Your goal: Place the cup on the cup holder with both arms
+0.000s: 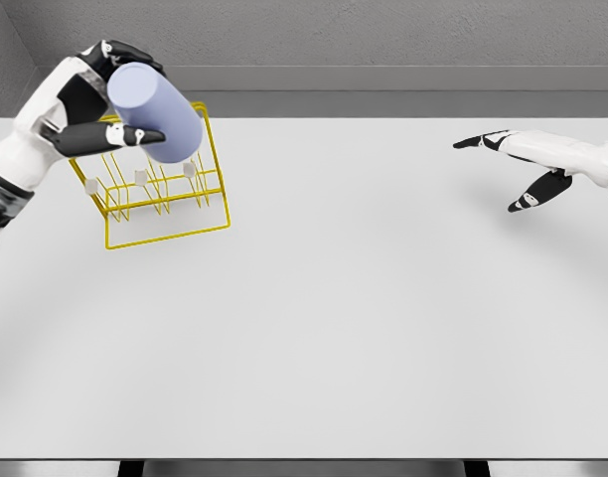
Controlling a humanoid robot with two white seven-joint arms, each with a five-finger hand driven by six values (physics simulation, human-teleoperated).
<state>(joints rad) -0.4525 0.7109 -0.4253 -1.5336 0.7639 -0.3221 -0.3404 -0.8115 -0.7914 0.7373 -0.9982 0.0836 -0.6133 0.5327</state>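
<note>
One cup (left hand gripping), one rack.

Both arms are glossy white with smooth, rounded shells and dark black sections at the joints. The left hand has a white back and black fingers broken by small white bands near the knuckles. The right hand is built the same way: a white palm shell tapering into slim black fingertips, with white segments between the dark joints.
</note>
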